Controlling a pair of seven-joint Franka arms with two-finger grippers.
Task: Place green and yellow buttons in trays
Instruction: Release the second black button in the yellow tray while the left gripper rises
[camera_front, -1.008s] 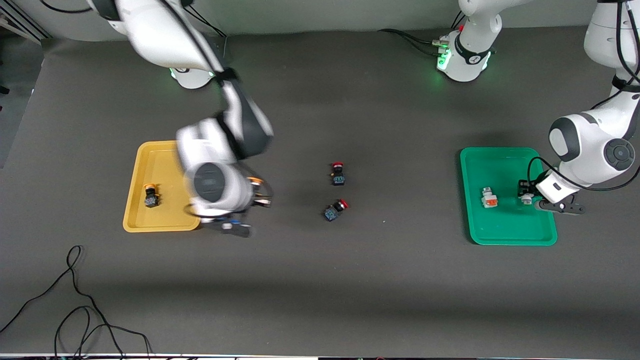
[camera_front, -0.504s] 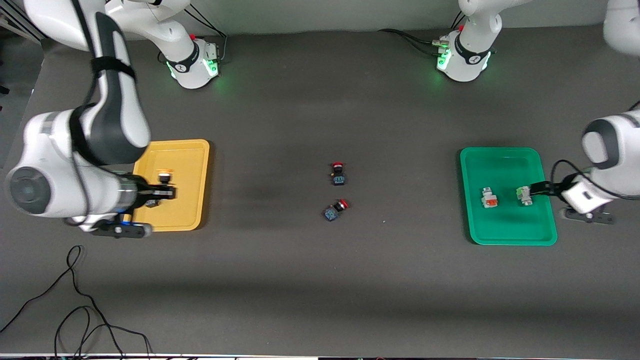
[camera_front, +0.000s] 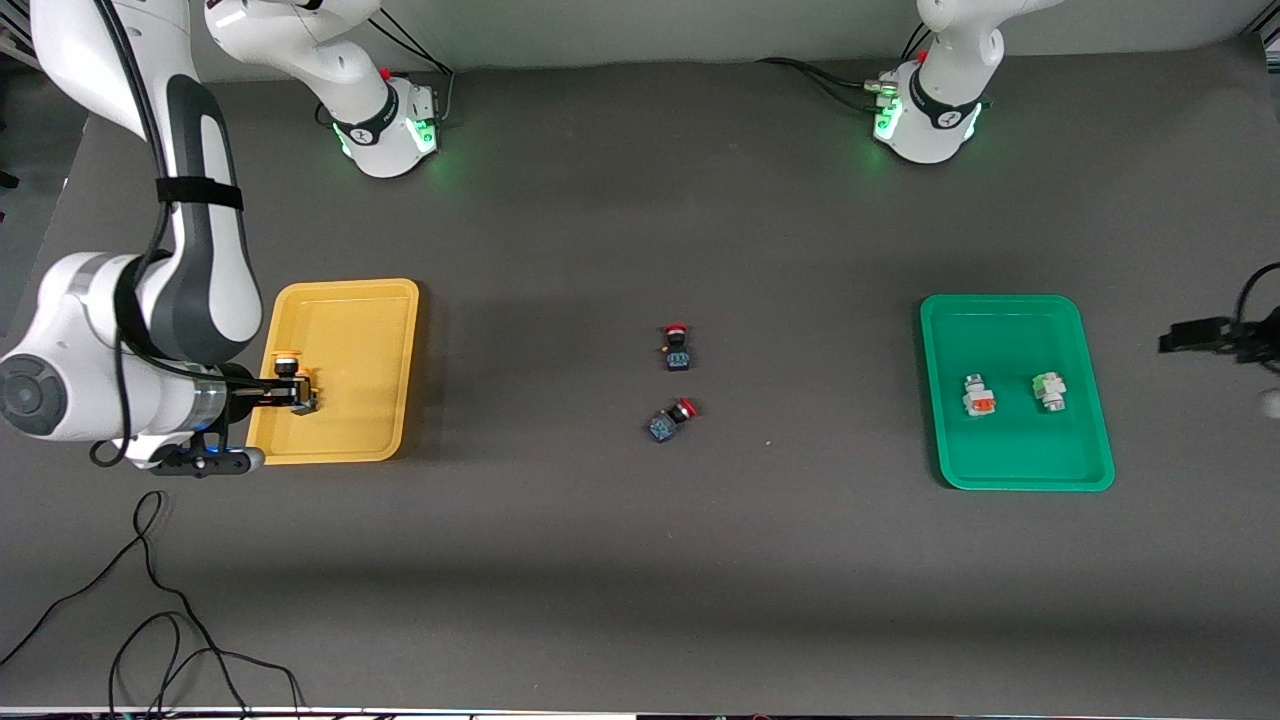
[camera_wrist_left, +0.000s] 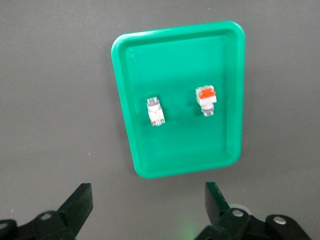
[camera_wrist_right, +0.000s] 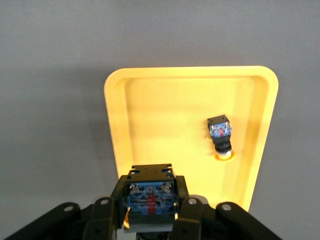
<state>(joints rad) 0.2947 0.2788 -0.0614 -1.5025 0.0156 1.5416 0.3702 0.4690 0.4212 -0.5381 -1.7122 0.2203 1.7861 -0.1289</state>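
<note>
yellow tray (camera_front: 370, 300): right tool (camera_front: 290, 393) clamps button (camera_wrist_right: 150, 196); no legible writing.

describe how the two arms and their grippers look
Both arms are glossy white with dark grey joint sections, and their round bases glow green. Black cables run along the links, and a black strap wraps the right arm. The right gripper and left gripper have black fingers.

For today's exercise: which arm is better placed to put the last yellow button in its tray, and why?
Right. The right gripper is shut on a yellow button over the yellow tray; the left gripper is open and empty, off past the green tray.
</note>
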